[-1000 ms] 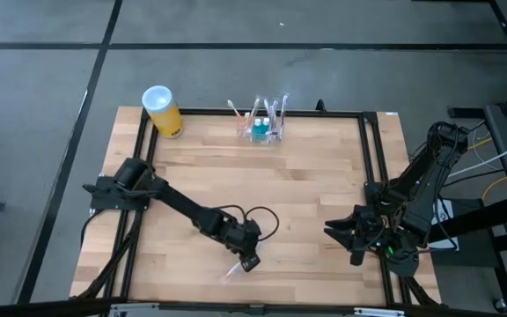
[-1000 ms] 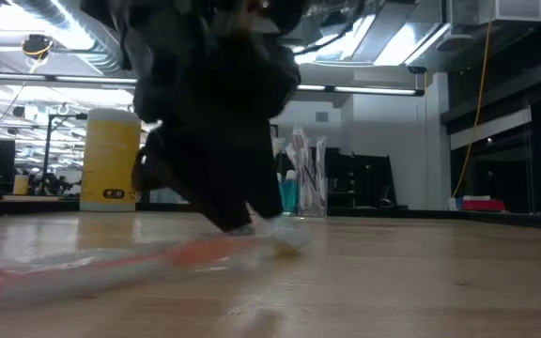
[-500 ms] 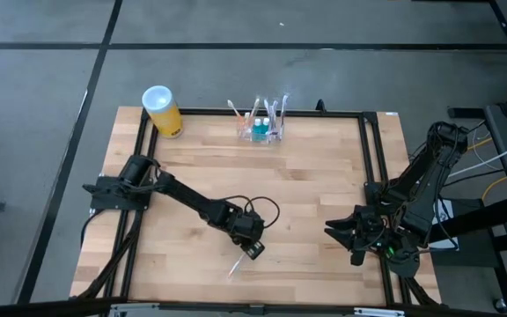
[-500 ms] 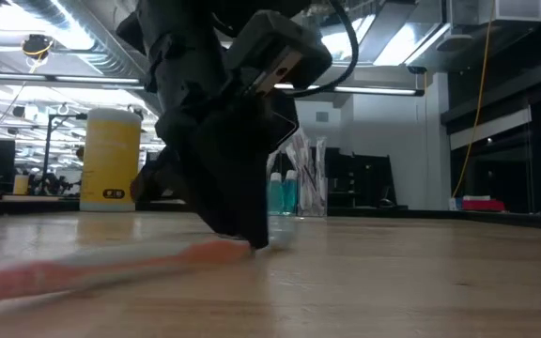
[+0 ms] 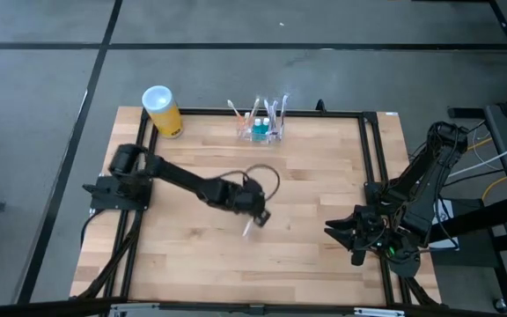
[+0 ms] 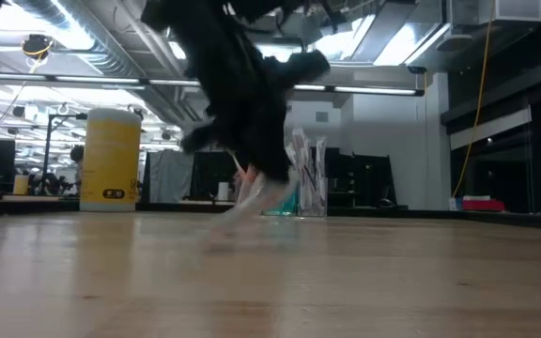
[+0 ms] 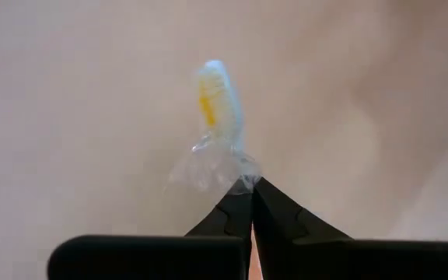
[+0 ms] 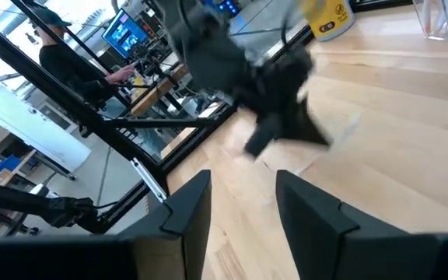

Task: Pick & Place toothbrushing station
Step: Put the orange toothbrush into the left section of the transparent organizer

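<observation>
Two arms are mine, and both show from above over a pale wooden table (image 5: 306, 185). My left gripper (image 5: 258, 216) is raised above the middle of the table, its arm reaching in from the left edge. Its fingers (image 7: 274, 225) are pressed together on a toothbrush (image 5: 249, 229) in a clear wrapper. In the left wrist view the wrapped brush (image 7: 218, 128) sticks out past the fingertips, white with a yellow patch, and crinkled clear film bunches where the fingers pinch it. From table height the brush (image 6: 252, 192) hangs off the tabletop, slanting down under the dark gripper (image 6: 261, 160); it is blurred there, so I cannot make out which end points down.

The toothbrushing station (image 5: 260, 128), a small clear holder, stands at the far edge of the table, near the middle. It looks to hold several upright wrapped brushes and something teal, though these are too small to tell apart. In the low view the station (image 6: 303, 183) sits beyond my left gripper, partly hidden by it. A yellow canister (image 5: 162, 111) with a white top stands at the far left corner, apart from the station.

My right gripper (image 5: 346, 233) waits near the right edge, close to the near side. Its fingers (image 8: 189, 206) stand apart, holding nothing.
</observation>
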`<state>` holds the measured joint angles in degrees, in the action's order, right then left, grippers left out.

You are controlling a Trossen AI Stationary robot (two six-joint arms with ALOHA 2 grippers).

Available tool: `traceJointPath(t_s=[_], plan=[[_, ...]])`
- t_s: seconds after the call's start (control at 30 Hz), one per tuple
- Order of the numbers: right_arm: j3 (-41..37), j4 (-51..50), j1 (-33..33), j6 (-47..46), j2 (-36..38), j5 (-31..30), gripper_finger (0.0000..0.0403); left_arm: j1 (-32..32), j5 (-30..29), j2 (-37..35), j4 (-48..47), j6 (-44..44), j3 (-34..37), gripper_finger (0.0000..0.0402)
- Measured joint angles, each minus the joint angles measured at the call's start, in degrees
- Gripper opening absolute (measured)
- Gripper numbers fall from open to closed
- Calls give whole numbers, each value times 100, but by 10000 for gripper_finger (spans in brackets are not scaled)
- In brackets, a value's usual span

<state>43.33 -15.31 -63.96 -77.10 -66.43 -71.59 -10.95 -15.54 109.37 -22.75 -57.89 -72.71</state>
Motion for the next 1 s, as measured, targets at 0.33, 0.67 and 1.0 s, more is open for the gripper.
traceJointPath(t_s=[0.33,0.67,1.0], plan=[[2,31,0,24,2,-112,148,746,-2989,-1284,156,1169,-11,1],[2,-61,0,63,2,-155,149,2458,-2751,-1642,1830,3174,-13,1],[2,-125,8,-71,2,-287,149,3830,-1585,-1621,2553,3707,-13,1]])
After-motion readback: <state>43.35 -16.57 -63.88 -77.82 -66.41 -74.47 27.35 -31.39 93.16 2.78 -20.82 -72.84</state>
